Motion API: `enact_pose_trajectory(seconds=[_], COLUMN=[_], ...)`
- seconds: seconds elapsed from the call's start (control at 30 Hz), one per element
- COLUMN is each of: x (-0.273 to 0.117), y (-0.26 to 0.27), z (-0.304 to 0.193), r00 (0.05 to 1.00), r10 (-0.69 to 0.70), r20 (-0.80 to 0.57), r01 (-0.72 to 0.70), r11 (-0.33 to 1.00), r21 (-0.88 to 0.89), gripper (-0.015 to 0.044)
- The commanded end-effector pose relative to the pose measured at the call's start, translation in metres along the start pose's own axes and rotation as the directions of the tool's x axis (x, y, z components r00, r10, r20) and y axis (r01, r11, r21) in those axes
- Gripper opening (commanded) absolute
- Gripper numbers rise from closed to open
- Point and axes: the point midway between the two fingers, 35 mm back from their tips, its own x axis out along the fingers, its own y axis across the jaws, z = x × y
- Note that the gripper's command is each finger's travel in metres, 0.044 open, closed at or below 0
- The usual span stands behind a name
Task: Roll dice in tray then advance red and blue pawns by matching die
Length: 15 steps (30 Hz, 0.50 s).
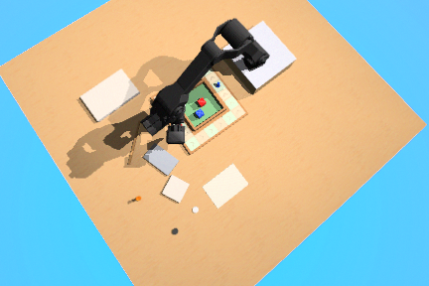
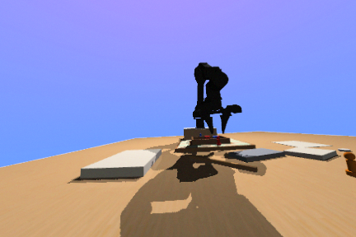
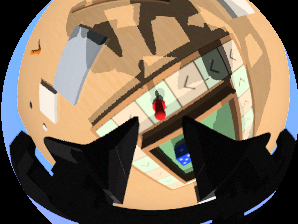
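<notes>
Near the counter's middle, both dice, the red die [image 1: 201,101] and blue die [image 1: 199,113], lie in the tray [image 1: 214,108]; our half-open, empty end effector [image 3: 160,145] hovers above the red pawn [image 3: 158,106], neither pawn advanced.

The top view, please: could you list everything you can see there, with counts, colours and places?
Table: one, tan wood.
Board: one, pale squares with arrows, centre.
Tray: one, green, inside the board.
Red die: one, in tray.
Blue die: one, in tray.
Blue pawn: one, on the board's far edge.
Red pawn: one, on a board square, below the jaws.
White slabs: four, around the board.
Grey slab: one, near the board.
Stick: one, brown.
Small pieces: orange, white, dark, near edge.
Arm: one, black; jaws part open, empty.
</notes>
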Motion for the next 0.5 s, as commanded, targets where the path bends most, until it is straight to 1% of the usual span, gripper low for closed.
enact_pose_trajectory(seconds=[0.0, 0.47], x=[0.009, 0.032], y=[0.0, 0.0], z=[-0.001, -0.002], r00=[1.0, 1.0], r10=[0.0, 0.0], r20=[-0.008, -0.008], r01=[0.0, 0.0], r11=[1.0, 1.0], r21=[0.004, 0.004], gripper=[0.02, 0.02])
